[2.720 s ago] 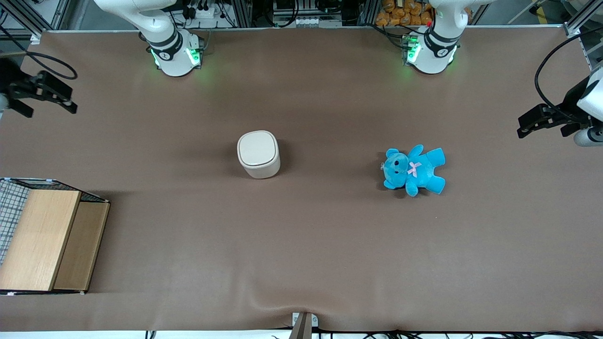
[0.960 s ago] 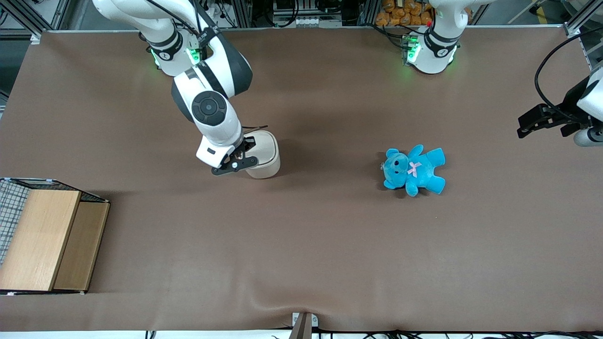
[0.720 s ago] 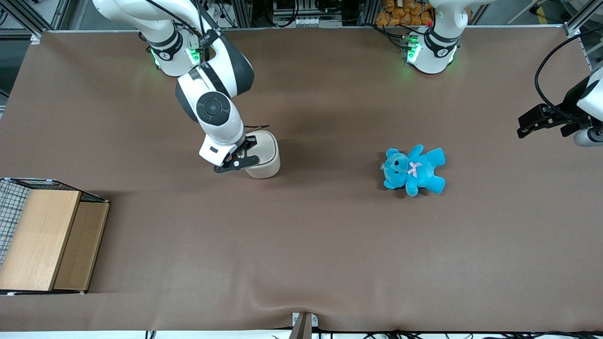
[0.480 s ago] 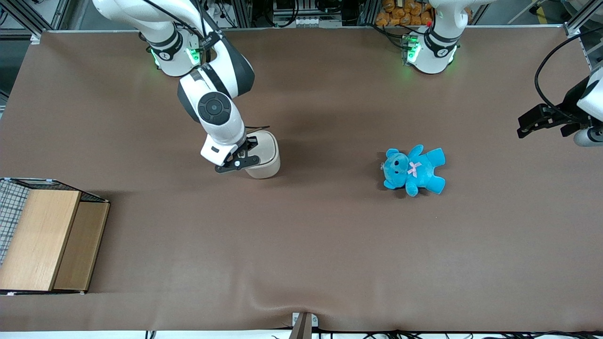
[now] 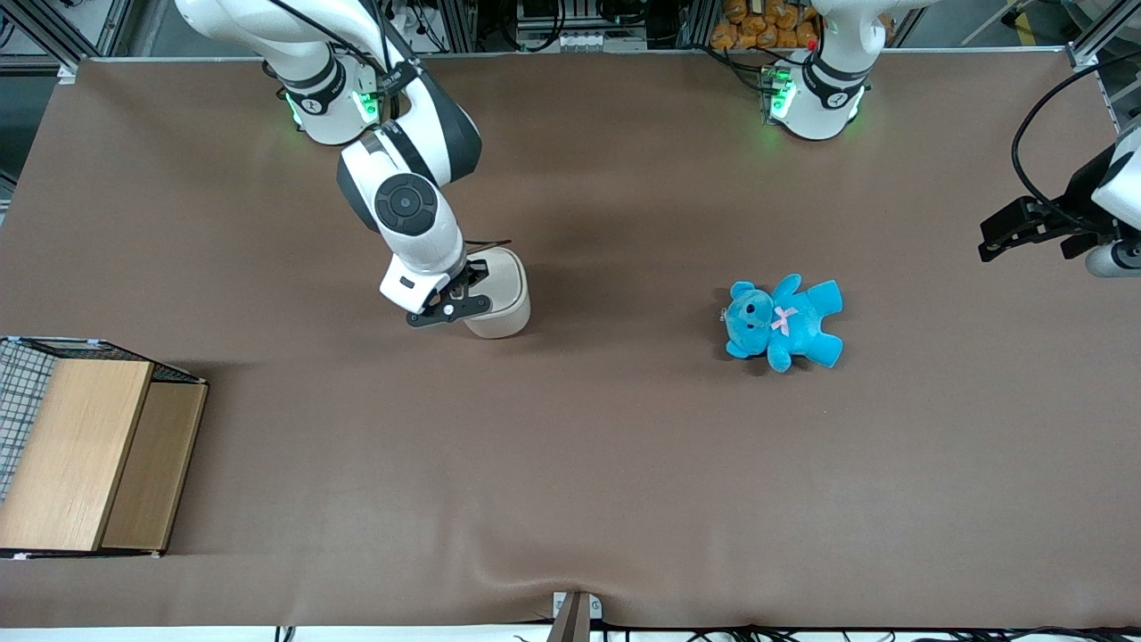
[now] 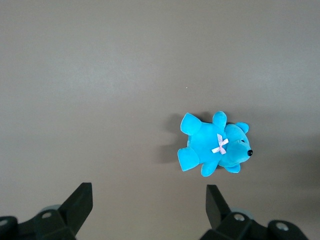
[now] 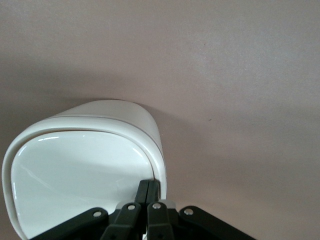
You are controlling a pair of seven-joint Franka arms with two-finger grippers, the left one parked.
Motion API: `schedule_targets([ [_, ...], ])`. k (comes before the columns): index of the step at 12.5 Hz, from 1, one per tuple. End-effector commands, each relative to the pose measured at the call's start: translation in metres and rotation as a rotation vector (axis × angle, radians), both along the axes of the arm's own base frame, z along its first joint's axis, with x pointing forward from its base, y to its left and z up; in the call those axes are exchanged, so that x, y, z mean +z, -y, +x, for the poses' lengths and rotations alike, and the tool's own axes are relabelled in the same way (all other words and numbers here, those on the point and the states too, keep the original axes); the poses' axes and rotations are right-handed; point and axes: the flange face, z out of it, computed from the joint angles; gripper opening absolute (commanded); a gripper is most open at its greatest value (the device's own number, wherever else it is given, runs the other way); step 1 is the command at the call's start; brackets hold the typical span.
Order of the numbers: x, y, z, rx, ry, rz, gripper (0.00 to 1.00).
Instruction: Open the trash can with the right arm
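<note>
The cream-beige trash can (image 5: 504,299) stands mid-table, its paler lid (image 7: 75,175) lying flat and closed. The white right arm (image 5: 406,209) reaches down over it. My gripper (image 5: 455,290) is above the lid's edge on the working arm's side and covers part of the can in the front view. In the right wrist view the gripper (image 7: 148,189) has its two black fingers pressed together, tips at the lid's rim, holding nothing.
A blue teddy (image 5: 783,321) lies toward the parked arm's end of the table; it also shows in the left wrist view (image 6: 215,147). A wooden box with wire mesh (image 5: 85,450) sits at the working arm's end, nearer the front camera.
The right arm came in from the table's working-arm end and lowered over the trash can. In the last second the gripper crept slightly further over the lid. The lid stays closed.
</note>
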Motion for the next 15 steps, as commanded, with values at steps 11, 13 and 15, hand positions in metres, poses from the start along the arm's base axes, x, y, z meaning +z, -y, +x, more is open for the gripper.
schedule_targets([
  [11,0.203,0.095,0.039,-0.153,0.083,0.036,1.0],
  [13,0.243,0.15,0.042,-0.241,0.125,0.054,1.0],
  [15,0.276,0.193,0.034,-0.308,0.151,0.058,1.0],
])
